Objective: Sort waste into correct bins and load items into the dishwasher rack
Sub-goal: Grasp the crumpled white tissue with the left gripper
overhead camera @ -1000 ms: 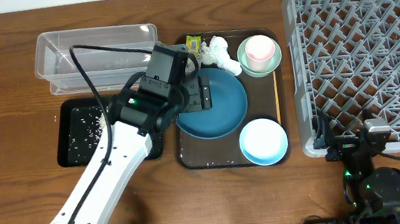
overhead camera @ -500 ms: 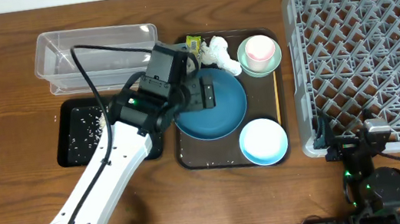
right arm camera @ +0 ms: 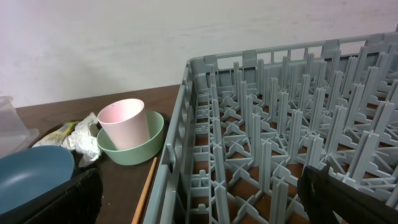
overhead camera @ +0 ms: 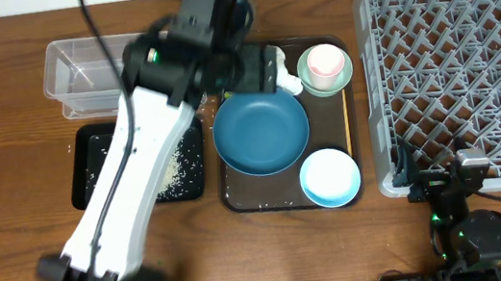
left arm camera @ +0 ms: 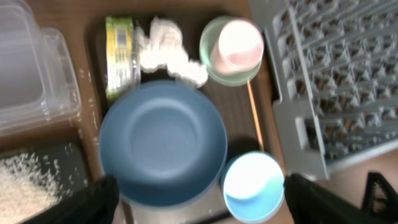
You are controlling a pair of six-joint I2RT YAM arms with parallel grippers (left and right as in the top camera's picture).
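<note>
My left gripper (overhead camera: 265, 69) hangs high over the back of the brown tray (overhead camera: 346, 123), open and empty, its dark fingers (left arm camera: 99, 200) at the bottom corners of the left wrist view. Below it lie the dark blue plate (left arm camera: 163, 143) (overhead camera: 262, 131), the crumpled tissue (left arm camera: 165, 50), the yellow-green wrapper (left arm camera: 119, 53), the pink cup (left arm camera: 236, 43) (overhead camera: 325, 65) inside the mint bowl (left arm camera: 213, 70), and the light blue bowl (left arm camera: 252, 183) (overhead camera: 330, 177). Rice (overhead camera: 174, 167) lies in the black tray (overhead camera: 93, 195). My right gripper (right arm camera: 205, 199) (overhead camera: 456, 193) stands open at the grey rack's (overhead camera: 462, 54) near-left corner.
The clear tub (overhead camera: 77, 76) stands behind the black tray at the left. A few rice grains are scattered on the brown tray beside the plate. The rack's lattice wall (right arm camera: 177, 143) rises just right of the cup and mint bowl (right arm camera: 134, 149).
My left arm has lifted off the blue plate and swung toward the back of the table, uncovering the plate and a heap of rice in the black tray. The right arm has not moved.
</note>
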